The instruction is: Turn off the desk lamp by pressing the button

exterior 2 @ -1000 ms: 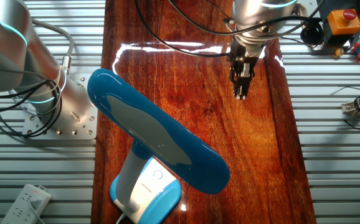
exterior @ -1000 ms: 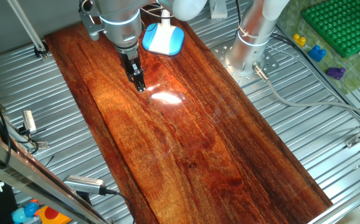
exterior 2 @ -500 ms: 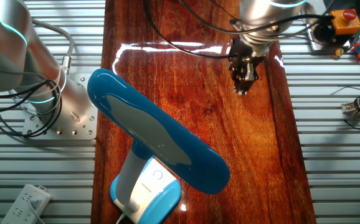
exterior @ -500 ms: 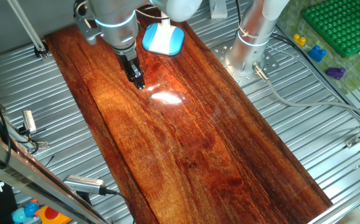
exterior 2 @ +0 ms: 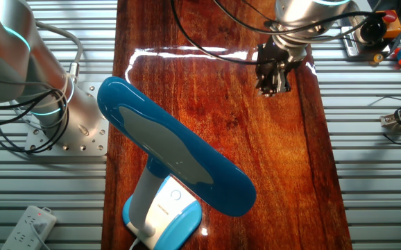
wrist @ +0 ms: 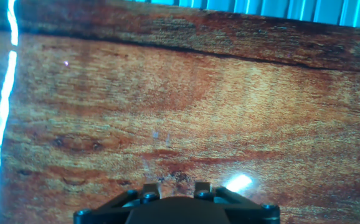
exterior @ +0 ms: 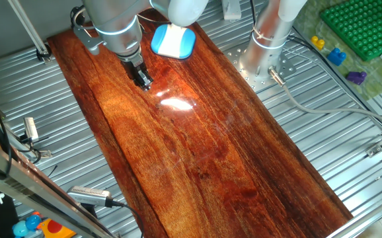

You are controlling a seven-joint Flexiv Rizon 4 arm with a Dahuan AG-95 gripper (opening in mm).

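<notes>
The desk lamp stands at one end of the wooden board. Its light-blue base (exterior: pixel 173 41) with a white centre panel shows in one fixed view. In the other fixed view its long blue head (exterior 2: pixel 176 156) hangs over the base (exterior 2: pixel 180 223). The button (exterior 2: pixel 175 196) is a small ringed circle on the white panel. My gripper (exterior: pixel 145 82) hangs over bare wood, apart from the lamp, and also shows in the other fixed view (exterior 2: pixel 273 89). Its fingers taper to one tip, shut on nothing. The hand view shows wood grain, a strip of ribbed floor and my fingertips.
A bright glare patch (exterior: pixel 176 102) lies on the board (exterior: pixel 197 152) beside the gripper. A silver robot column (exterior: pixel 270 33) stands off the board near the lamp. A green rack (exterior: pixel 366 26) and small coloured items lie beyond it. A power strip (exterior 2: pixel 30 222) lies by the lamp.
My gripper has not moved across the board, but the hand has turned. The lamp has not moved. The glare on the wood is unchanged.
</notes>
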